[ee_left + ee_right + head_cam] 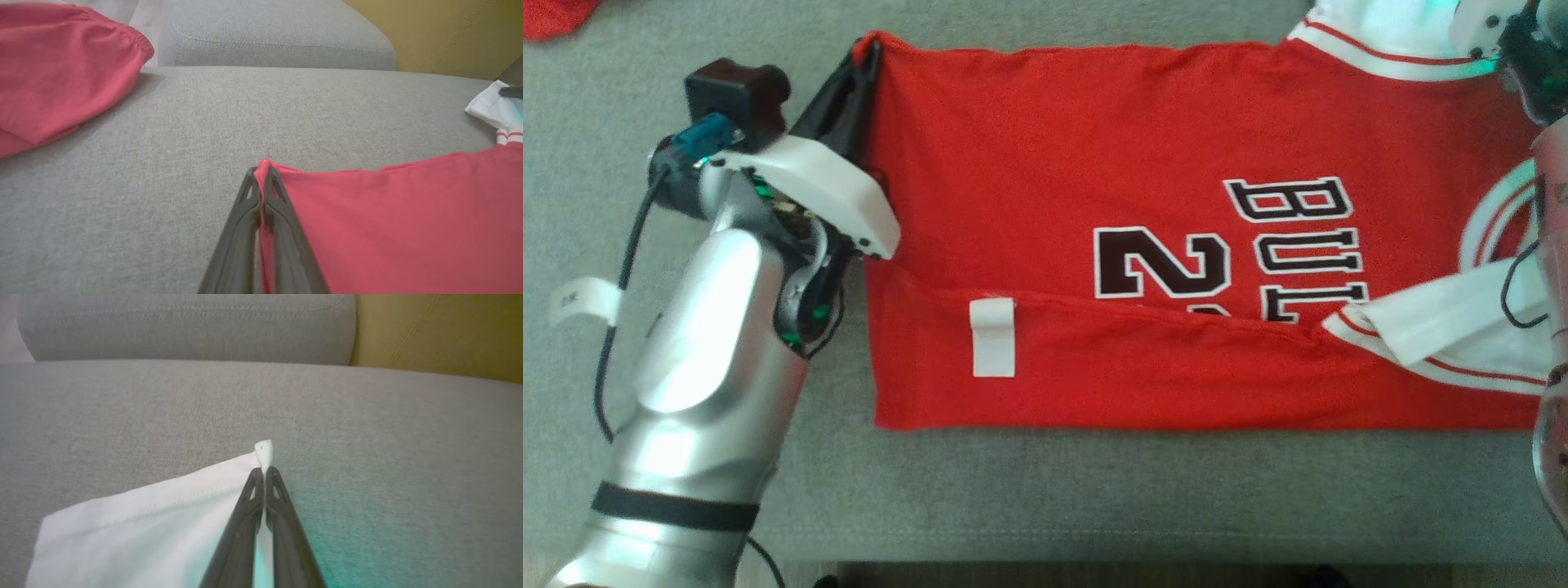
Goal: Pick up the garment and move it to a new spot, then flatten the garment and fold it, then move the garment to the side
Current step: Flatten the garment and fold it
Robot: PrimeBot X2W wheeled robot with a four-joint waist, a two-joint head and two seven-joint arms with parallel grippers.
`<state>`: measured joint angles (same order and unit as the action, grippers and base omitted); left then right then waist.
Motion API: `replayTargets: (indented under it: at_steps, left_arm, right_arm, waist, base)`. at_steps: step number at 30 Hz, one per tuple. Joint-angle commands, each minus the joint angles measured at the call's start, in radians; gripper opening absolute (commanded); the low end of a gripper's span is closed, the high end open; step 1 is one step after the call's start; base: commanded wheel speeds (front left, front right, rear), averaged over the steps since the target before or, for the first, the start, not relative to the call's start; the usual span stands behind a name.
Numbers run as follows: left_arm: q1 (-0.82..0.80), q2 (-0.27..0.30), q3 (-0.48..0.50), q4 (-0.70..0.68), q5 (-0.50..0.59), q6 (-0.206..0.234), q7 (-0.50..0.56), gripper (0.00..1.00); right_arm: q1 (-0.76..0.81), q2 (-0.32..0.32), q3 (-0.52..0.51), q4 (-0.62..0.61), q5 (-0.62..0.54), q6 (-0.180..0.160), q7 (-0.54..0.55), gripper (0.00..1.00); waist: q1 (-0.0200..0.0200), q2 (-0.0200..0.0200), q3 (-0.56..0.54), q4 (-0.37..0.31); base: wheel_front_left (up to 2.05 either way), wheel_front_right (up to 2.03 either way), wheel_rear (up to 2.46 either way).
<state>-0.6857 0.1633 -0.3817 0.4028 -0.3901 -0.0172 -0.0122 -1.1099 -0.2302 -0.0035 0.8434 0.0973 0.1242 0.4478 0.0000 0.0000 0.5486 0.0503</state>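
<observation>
A red basketball jersey (1094,188) with white trim and black lettering lies spread on the grey cushion, its near edge folded over. My left gripper (870,51) is shut on the jersey's far left corner (263,165), red cloth pinched between its dark fingers (245,212). My right gripper (264,471) is shut on the white sleeve trim (163,506) at the jersey's far right; in the head view its wrist (1531,49) is partly cut off by the picture's edge.
Another red garment (57,73) lies on the cushion (1054,490) to the far left, also seen as red cloth (556,16). A grey back cushion (269,36) rises behind. A white label (582,298) sits left of my left arm.
</observation>
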Motion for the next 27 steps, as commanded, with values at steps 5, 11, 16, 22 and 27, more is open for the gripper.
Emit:
replayTargets:
  at_steps: [5,11,16,22,27]
  left_arm:
    - [-0.021,0.067,0.057,-0.023,-0.014,0.014,-0.022,0.0]
    - [0.03,0.1,0.08,-0.039,-0.03,0.024,-0.033,0.0]
    - [0.122,0.116,0.088,-0.082,-0.046,0.031,-0.053,0.0]
    - [0.272,0.12,0.088,-0.171,-0.067,0.043,-0.085,0.0]
    - [0.4,0.121,0.108,-0.237,-0.1,0.071,-0.099,0.0]
  right_arm:
    - [0.01,0.004,0.033,-0.056,0.051,0.007,-0.098,0.0]
    - [0.121,-0.026,0.106,-0.171,0.14,0.007,-0.18,0.0]
    - [0.328,-0.079,0.116,-0.353,0.212,0.007,-0.217,0.0]
    - [0.657,-0.074,0.056,-0.612,0.239,0.007,-0.215,0.0]
    - [0.874,-0.007,-0.031,-0.771,0.222,0.007,-0.202,0.0]
  waist:
    - [0.0,0.0,-0.054,-0.053]
    - [0.0,0.0,-0.119,-0.097]
    - [0.0,0.0,-0.177,-0.112]
    - [0.0,0.0,-0.23,-0.124]
    - [0.0,0.0,-0.255,-0.135]
  base:
    - [0.0,0.0,0.0]
    - [0.0,0.0,0.0]
    - [0.0,0.0,0.0]
    - [0.0,0.0,0.0]
    - [0.0,0.0,0.0]
